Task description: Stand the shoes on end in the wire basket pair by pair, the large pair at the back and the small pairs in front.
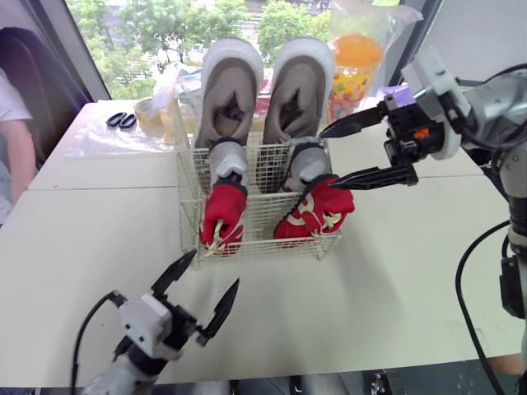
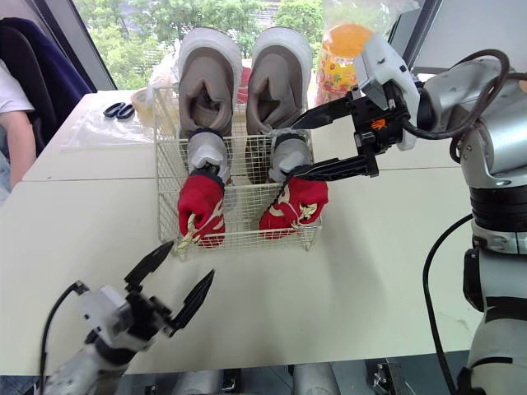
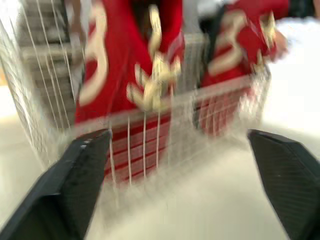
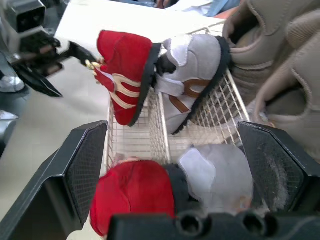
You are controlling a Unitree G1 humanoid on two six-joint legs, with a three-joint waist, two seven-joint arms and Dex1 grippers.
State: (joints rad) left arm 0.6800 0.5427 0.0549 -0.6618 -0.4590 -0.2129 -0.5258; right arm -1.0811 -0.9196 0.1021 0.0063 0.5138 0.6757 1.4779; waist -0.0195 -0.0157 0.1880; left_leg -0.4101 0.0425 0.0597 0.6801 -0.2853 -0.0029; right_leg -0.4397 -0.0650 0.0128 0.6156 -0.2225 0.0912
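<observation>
The task looks close to finished. The wire basket [image 1: 262, 216] stands on the white surface [image 1: 395, 271] with all three pairs in it. The large beige pair [image 1: 231, 90] stands on end at the back, the small grey pair [image 1: 228, 163] is in the middle, and the small red pair [image 1: 223, 212] is against the front wall.

The left-hand red shoe stands fairly straight. The right-hand red shoe [image 1: 317, 210] leans outward toward the basket's corner.

The right tool [image 1: 328, 158] hovers at the basket's right side with its fingers spread wide, grasping nothing. One finger sits level with the big shoe. The other finger is just above the leaning red shoe, and I cannot tell whether it touches the shoe.

The left tool [image 1: 215, 267] hangs low over the surface just in front of the basket. It too is spread and empty, and it points at the red pair.

The step in hand seems to be the last placing or tidying of the right red shoe. The next move could be a light nudge to bring that shoe upright beside its mate. Otherwise the right tool should lift up and away without catching the laces or the wire rim. The left tool should stay clear of the front mesh so the basket is not pushed.
</observation>
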